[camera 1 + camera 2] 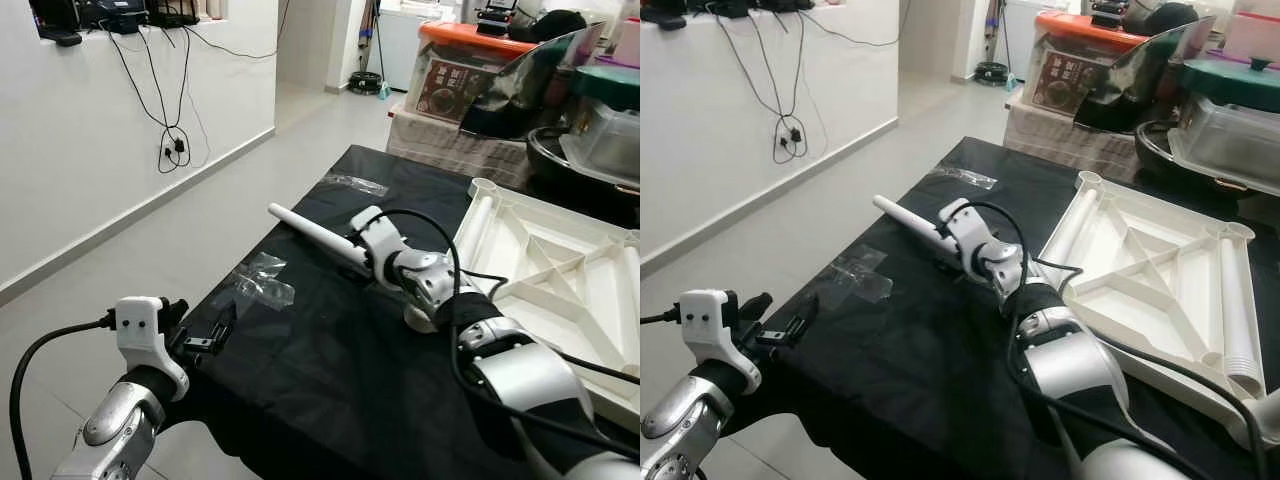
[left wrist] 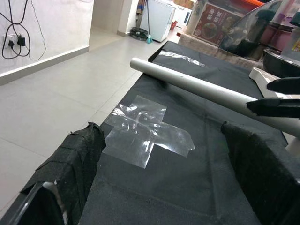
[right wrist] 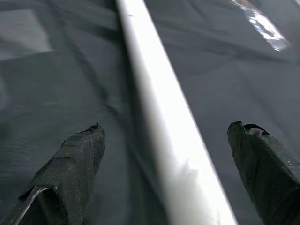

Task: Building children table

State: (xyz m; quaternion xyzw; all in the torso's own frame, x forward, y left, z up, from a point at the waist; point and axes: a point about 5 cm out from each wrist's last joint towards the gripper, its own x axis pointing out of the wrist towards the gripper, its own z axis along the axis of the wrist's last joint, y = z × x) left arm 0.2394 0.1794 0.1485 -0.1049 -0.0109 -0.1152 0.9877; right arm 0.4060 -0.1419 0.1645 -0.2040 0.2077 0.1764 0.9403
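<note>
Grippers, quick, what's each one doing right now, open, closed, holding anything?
Left gripper: open, holding nothing, at the near edge of the black table.
Right gripper: open, fingers on either side of the white table leg, not clamped on it.

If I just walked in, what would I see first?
You'd spot the robot's right hand reaching over a long white table leg lying on the black-covered table, with its fingers open on either side of the leg. Next to it, on the right, lies the big white tabletop, upside down with ribs showing. The left hand hovers open at the table's near edge.
</note>
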